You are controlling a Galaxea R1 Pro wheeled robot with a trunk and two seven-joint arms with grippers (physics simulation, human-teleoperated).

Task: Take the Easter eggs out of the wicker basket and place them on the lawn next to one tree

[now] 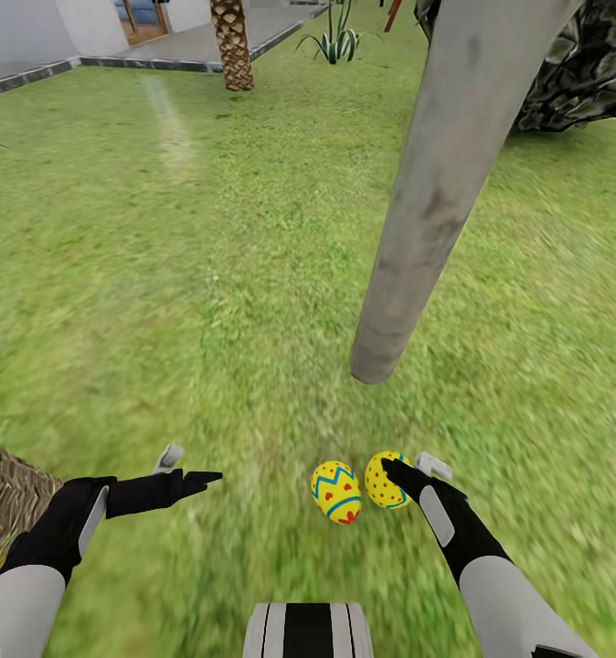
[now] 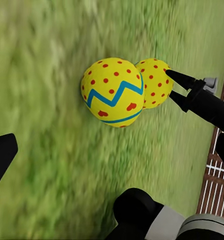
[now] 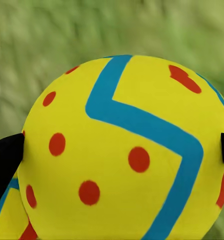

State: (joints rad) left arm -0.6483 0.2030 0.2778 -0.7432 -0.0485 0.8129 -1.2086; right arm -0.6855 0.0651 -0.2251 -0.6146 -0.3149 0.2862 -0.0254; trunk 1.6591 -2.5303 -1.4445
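Eggs (image 1: 336, 491) side by side on lawn (image 1: 207, 274) near tree (image 1: 436, 201) base, right gripper (image 1: 401, 475) closed around one egg (image 1: 383, 479), left gripper (image 1: 194, 468) spread wide, empty, basket (image 1: 6, 498) at left.

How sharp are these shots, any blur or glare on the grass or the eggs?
Head view: the lawn is smeared, with a pale glare streak toward the house; the tree trunk is crisp. Left wrist view: two sharp Easter eggs on blurred grass. Right wrist view: one egg looms large and sharp, with soft grass behind.
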